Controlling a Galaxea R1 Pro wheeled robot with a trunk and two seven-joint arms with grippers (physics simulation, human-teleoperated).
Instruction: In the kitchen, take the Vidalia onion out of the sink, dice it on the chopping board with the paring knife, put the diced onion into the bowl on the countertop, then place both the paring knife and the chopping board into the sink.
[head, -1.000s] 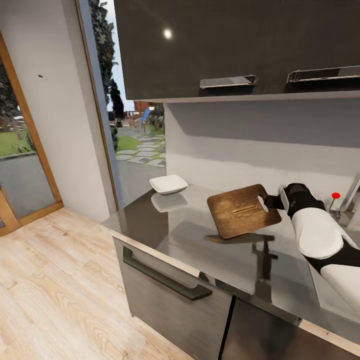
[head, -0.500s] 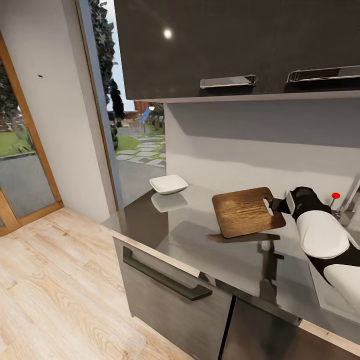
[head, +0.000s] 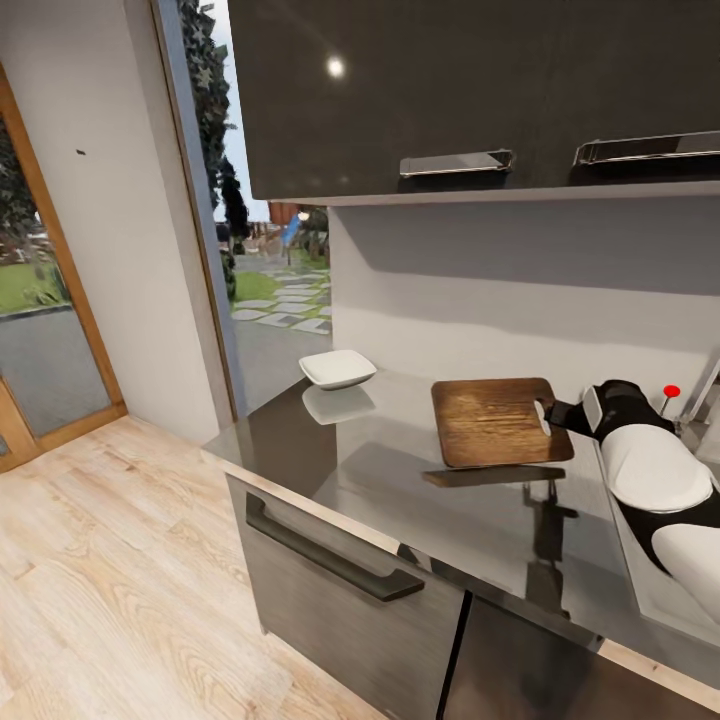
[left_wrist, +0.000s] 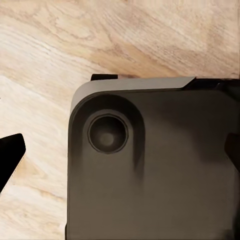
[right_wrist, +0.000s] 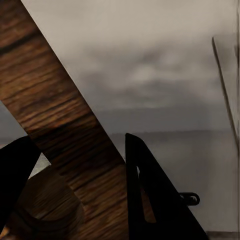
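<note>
My right gripper (head: 551, 412) is shut on the handle-slot end of the dark brown chopping board (head: 497, 421) and holds it a little above the glossy grey countertop (head: 380, 470), tilted with its far edge higher. In the right wrist view the board (right_wrist: 55, 115) runs between my two dark fingers (right_wrist: 150, 195). The white bowl (head: 338, 368) sits at the counter's far left corner, well clear of the board. The sink's rim (head: 632, 560) and its tap with the red knob (head: 671, 391) lie at the right edge, under my right arm. My left gripper (left_wrist: 120, 150) is open over the floor. The onion and the paring knife are out of view.
Dark wall cabinets (head: 480, 90) hang above the counter. Grey drawer fronts with a dark handle (head: 330, 565) sit below it. Pale wooden floor (head: 110, 580) and a glass door lie to the left. Part of the robot's dark base (left_wrist: 150, 170) sits under the left gripper.
The right arm has carried the board to the right, toward the sink, and the board has turned a little but is still tilted. The bowl has not moved.
</note>
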